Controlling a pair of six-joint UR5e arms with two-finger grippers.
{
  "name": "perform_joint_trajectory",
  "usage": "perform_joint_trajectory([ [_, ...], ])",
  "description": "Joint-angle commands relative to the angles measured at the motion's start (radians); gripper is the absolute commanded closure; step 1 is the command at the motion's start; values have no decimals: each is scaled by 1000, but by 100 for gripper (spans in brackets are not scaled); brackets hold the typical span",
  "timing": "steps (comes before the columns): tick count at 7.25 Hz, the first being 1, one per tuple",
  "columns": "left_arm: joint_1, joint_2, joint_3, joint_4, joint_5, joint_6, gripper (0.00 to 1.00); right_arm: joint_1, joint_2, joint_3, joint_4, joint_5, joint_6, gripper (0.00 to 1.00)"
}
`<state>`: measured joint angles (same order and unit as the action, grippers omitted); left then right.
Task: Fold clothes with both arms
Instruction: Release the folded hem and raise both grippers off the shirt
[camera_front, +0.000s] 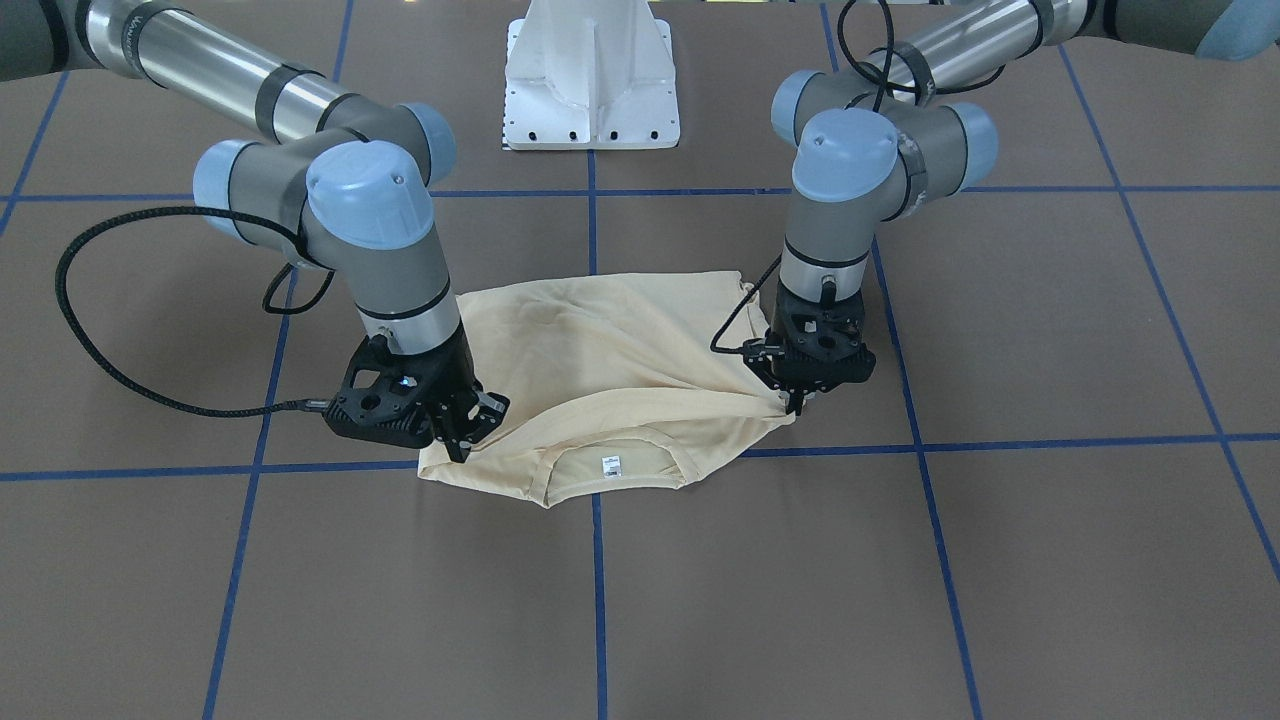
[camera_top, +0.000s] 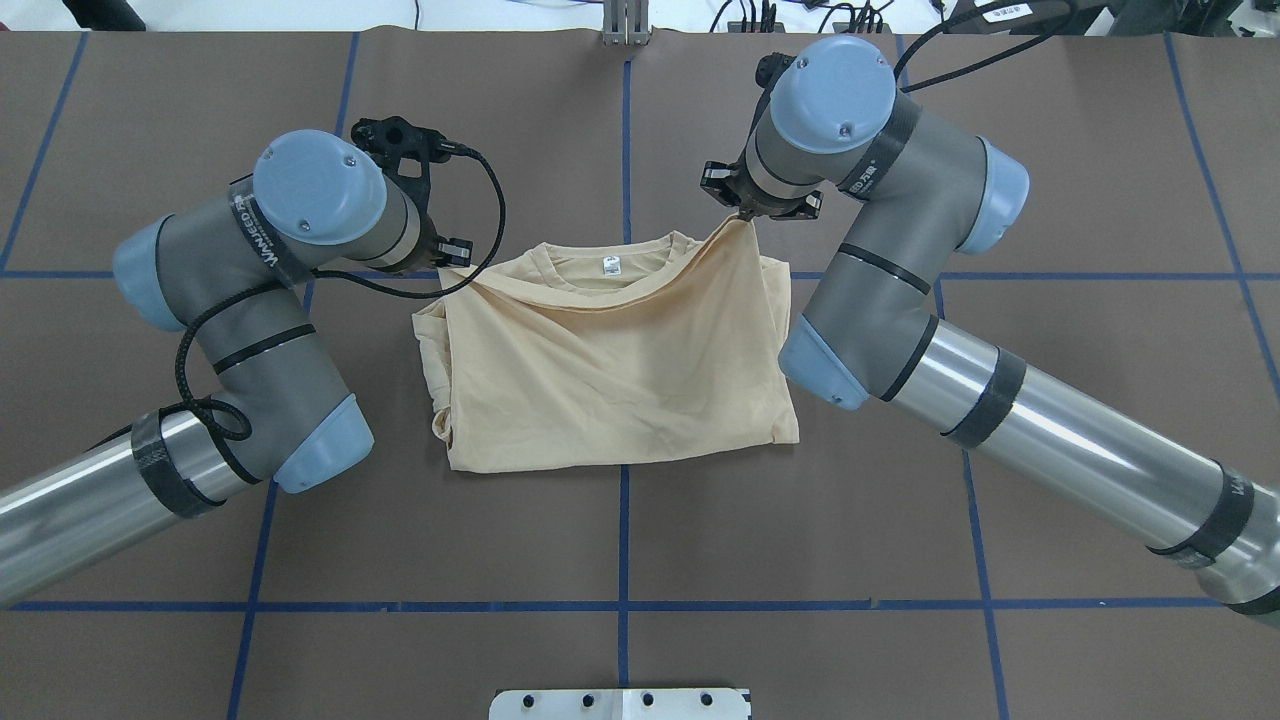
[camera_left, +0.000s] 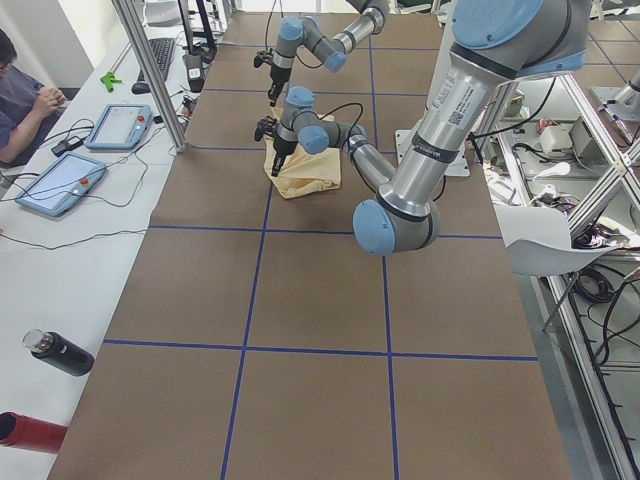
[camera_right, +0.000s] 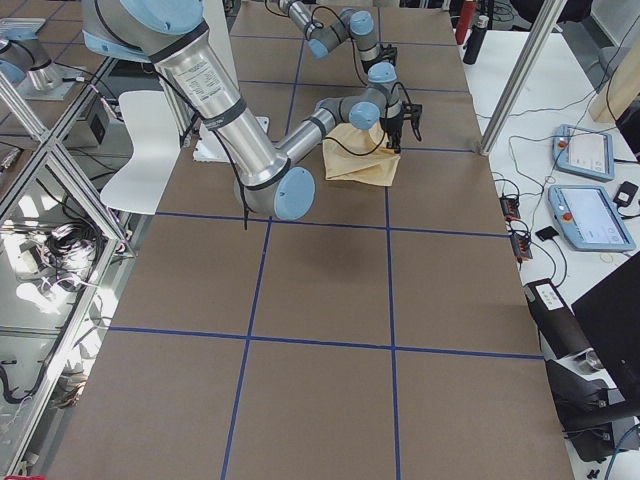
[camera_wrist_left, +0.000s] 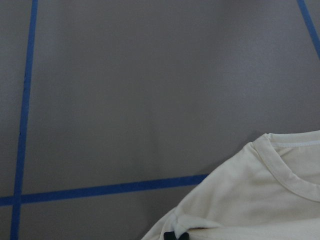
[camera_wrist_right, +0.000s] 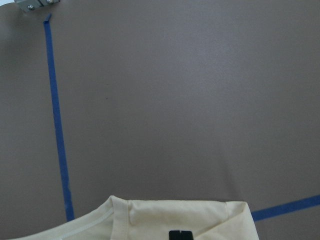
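**A:** Front-facing view, first item?
**B:** T-shirt (camera_front: 620, 350), cream. It lies mid-table (camera_front: 1000, 560), doubled over, with the neck label (camera_front: 610, 463) showing at the edge far from the robot. The left gripper (camera_front: 800, 400) and right gripper (camera_front: 462, 440) are each clenched on an outer corner of the cloth.

**A:** Overhead?
**B:** The T-shirt (camera_top: 620, 370) is a compact rectangle, its top layer reaching the collar. The right gripper (camera_top: 745, 208) is pinching a raised corner. The left gripper is mostly hidden under its own wrist.

**A:** Side views?
**B:** The T-shirt (camera_left: 305, 175) is a small bundle between the two arms. The claws are too small to judge there.

**A:** Wrist cameras?
**B:** On the left, the fingertips (camera_wrist_left: 172, 235) are closed on a fold beside the collar. On the right, the fingertips (camera_wrist_right: 180, 235) are closed on the cloth edge.

**A:** Progress entry?
**B:** The hem-to-collar fold looks nearly laid. Outstanding are setting the corners down and letting go, and possibly one further fold.
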<state>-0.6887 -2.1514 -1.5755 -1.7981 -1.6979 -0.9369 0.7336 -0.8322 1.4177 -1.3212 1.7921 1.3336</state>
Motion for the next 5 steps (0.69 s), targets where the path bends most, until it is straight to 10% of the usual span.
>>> perform_joint_trajectory([
  [1,-14,1,72,-60,4,52,100,24,5,-77,68,-5,-59,100],
  [4,-34,7,71,-63,1,128,100,41,4,-75,70,4,-82,100],
  [5,-34,10,69,-75,-3,130,1,35,-4,-75,68,0,-90,7],
])
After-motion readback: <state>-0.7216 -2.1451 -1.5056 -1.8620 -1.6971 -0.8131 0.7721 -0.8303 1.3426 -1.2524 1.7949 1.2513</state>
